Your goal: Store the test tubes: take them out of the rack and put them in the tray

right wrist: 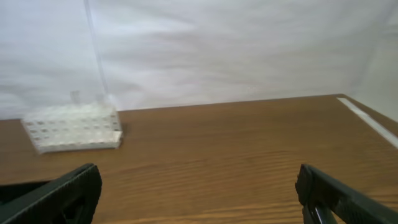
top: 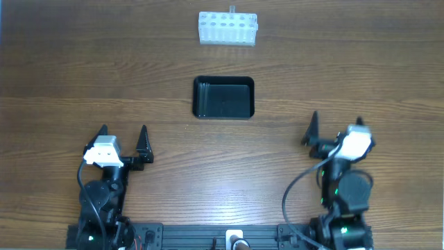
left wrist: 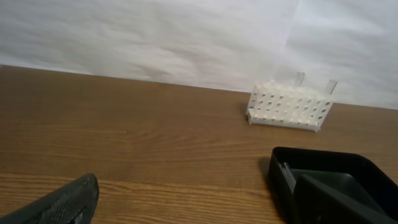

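A white test tube rack [top: 227,29] stands at the far middle of the table, with a clear tube [top: 232,9] sticking up at its back. In the left wrist view the rack [left wrist: 289,106] holds two clear tubes [left wrist: 300,78] near one end. The black tray [top: 223,97] lies in front of the rack, nearer the arms. My left gripper [top: 124,133] is open at the near left, well short of the tray [left wrist: 329,171]. My right gripper [top: 336,121] is open at the near right, nothing between its fingers [right wrist: 59,196]. The rack [right wrist: 71,127] lies far ahead of it.
The wooden table [top: 361,62] runs bare to the left and right of the rack and tray. A white backdrop [left wrist: 155,37] rises behind the table's far edge. The table's right edge [right wrist: 367,118] shows in the right wrist view.
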### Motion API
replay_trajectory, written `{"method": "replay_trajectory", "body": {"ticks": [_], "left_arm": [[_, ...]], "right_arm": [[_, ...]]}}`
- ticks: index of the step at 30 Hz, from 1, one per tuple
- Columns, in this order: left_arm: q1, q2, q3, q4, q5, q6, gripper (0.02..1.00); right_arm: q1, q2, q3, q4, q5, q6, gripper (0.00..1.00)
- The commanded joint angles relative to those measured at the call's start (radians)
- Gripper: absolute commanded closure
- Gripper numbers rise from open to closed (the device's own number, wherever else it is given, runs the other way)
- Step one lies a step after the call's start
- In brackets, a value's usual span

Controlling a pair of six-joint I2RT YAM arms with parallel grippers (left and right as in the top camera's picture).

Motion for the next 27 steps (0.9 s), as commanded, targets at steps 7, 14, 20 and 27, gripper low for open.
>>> {"method": "replay_trajectory", "body": {"ticks": [7, 14, 20, 27], "left_arm": [[0.005, -0.008, -0.005, 0.001, 0.01, 0.015, 0.018], [0.005, -0.008, -0.005, 0.001, 0.01, 0.015, 0.018], [0.005, -0.008, -0.005, 0.001, 0.01, 0.015, 0.02], [0.005, -0.008, -0.005, 0.001, 0.01, 0.015, 0.018]], "right_arm": [[0.087, 0.743, 0.616, -0.064, 0.011, 0.012, 0.007], [0.306, 1.209, 0.986, -0.129, 0.109, 0.182, 0.007], [0.415, 1.508, 1.275, -0.221, 0.227, 0.348, 0.009], [0.428, 1.792, 1.606, -0.348, 0.246, 0.378, 0.009]]}}
